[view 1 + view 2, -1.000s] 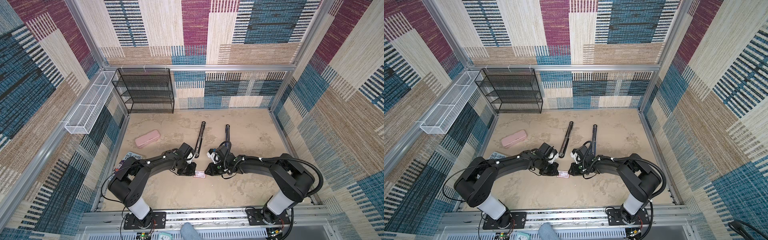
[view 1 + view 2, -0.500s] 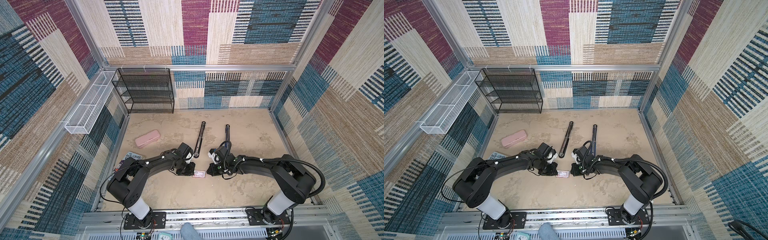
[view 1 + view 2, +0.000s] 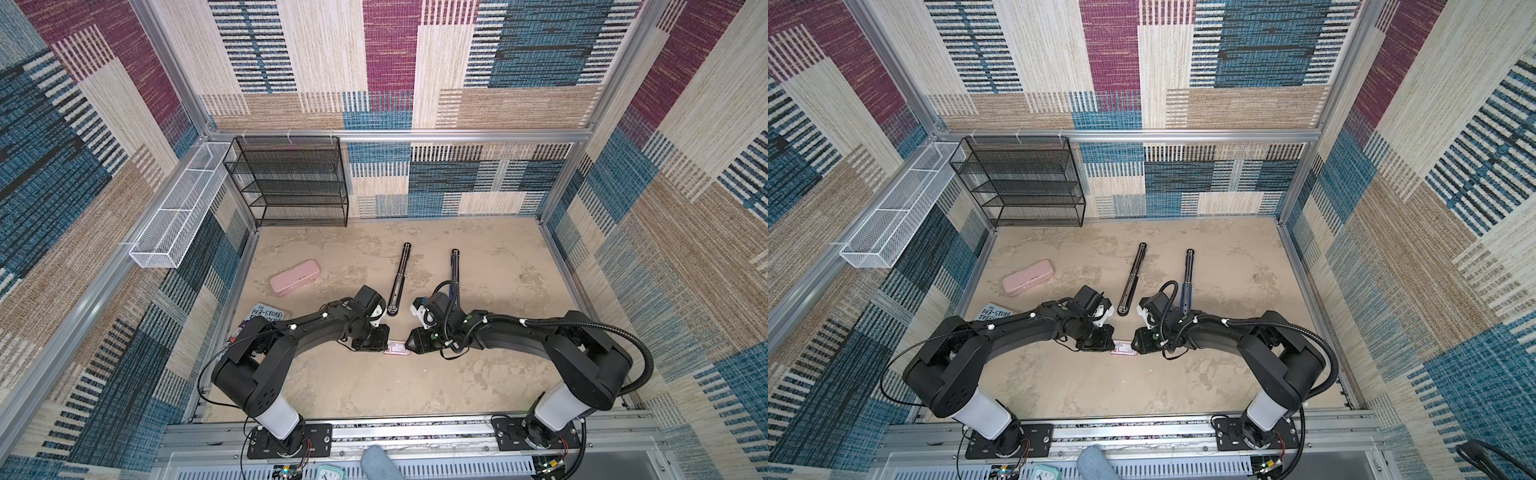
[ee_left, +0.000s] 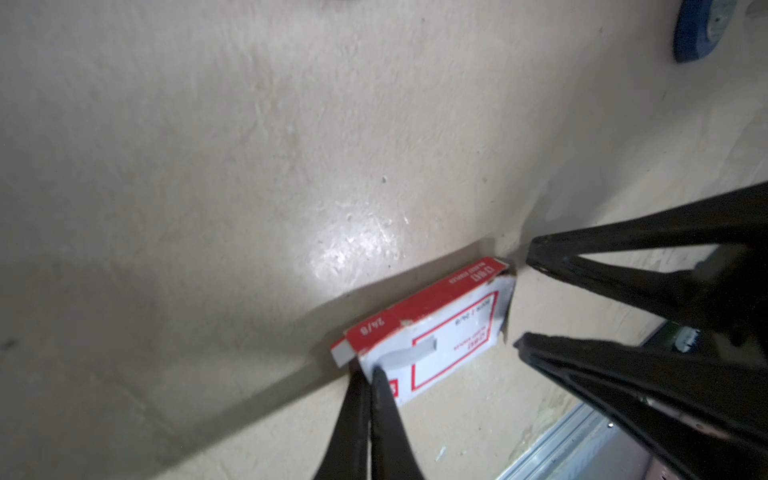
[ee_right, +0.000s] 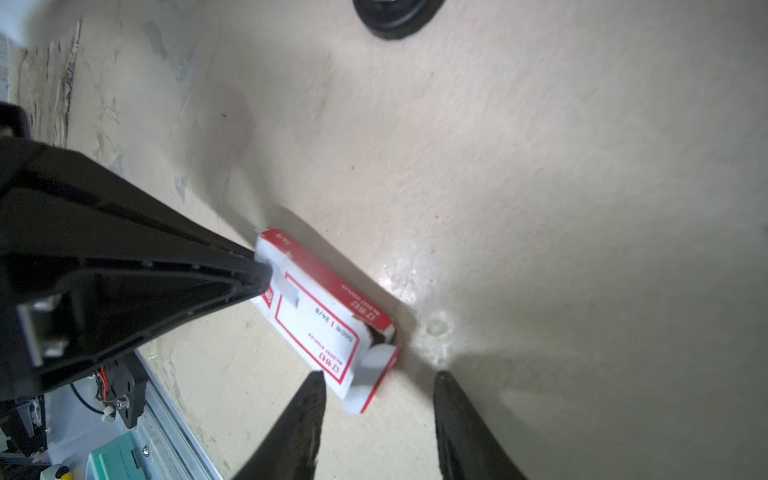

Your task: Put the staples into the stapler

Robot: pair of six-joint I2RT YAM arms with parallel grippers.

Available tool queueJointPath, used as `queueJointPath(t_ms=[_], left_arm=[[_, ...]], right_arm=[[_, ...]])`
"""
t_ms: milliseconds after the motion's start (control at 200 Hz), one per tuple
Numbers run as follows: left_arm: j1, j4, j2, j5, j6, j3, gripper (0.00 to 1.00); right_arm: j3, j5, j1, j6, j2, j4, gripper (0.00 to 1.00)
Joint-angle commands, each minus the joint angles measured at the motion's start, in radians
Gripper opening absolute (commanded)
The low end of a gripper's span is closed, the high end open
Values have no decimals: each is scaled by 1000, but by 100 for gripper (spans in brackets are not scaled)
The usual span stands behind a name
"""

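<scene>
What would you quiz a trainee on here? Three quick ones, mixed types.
1. True or false: the right gripper has its fingers clamped shut on the staple box.
2. What lies on the table between the two grippers? A) pink pencil case B) staple box C) book
3. Which gripper's fingers are pressed together, tips at the box's end?

Key:
1. False: its fingers stand apart at the box's open-flap end.
2. B.
3. The left gripper.
</scene>
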Motion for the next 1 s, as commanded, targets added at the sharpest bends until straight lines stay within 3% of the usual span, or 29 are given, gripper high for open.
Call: queueJointPath(t_ms=[0,165,431,997], left_arm=[[2,5,-8,8,-11,-4,15],[1,13,-20,9,-16,-19,17],[2,25,-15,18,-19,-18,0],[12,0,-14,21,-6,-4,0]], right_arm=[[20,16,14,9,19,-4,46],[31,47,16,20,36,-33,43],[17,72,16,22,27,-53,27],[-7,91,16,28,-3,-68,11]])
